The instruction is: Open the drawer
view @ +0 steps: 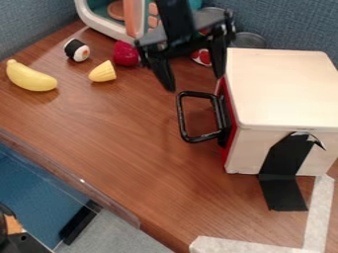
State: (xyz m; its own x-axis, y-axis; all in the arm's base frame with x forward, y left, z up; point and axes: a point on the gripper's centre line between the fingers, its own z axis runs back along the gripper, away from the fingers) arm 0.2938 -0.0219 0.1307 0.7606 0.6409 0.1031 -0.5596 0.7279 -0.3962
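Observation:
My black gripper (pixel 196 83) hangs from the top edge, above and behind the drawer's handle, its two fingers spread apart with nothing held between them. The black loop handle (pixel 183 117) juts out to the left from the red drawer front (pixel 228 118). That front sits against the left side of the pale wooden box (pixel 284 89), so the drawer looks closed. The gripper and the handle appear apart.
Toy foods lie at the upper left: a banana (pixel 31 76), a yellow piece (pixel 103 72), a sushi roll (pixel 77 50) and a red berry (pixel 125 54). Behind them stands a toy microwave (pixel 98 22). Black tape (pixel 284 173) holds the box down.

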